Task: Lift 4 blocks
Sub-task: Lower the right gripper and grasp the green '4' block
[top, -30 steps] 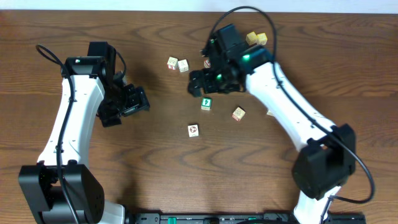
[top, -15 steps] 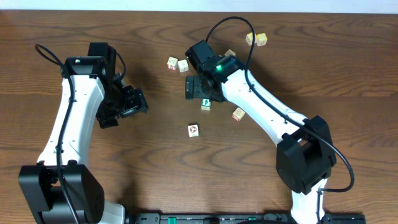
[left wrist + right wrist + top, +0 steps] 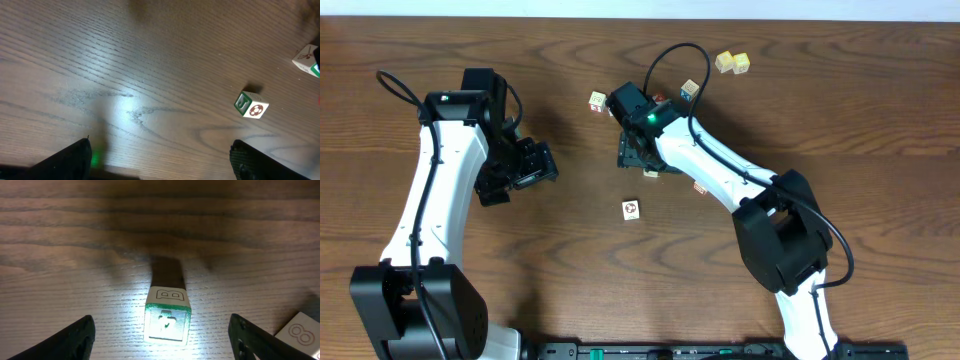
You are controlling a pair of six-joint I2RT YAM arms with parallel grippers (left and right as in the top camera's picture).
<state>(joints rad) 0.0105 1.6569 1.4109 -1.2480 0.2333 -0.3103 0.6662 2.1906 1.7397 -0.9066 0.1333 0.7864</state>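
Right gripper [image 3: 161, 330] has swung left over dark wood table [image 3: 60, 225]; green-letter block [image 3: 167, 312] sits centred between its wide-open jaws, untouched.

On the brown wooden table [image 3: 860, 120] we find the cream cube with the green letter [image 3: 167, 316] between the spread fingers of the right gripper [image 3: 162, 339], touching neither. The cream cube with the red-black picture [image 3: 631, 209] lies apart, nearer the robot. Two pale yellow cubes [image 3: 731, 63] touch side by side, far behind, rightward.
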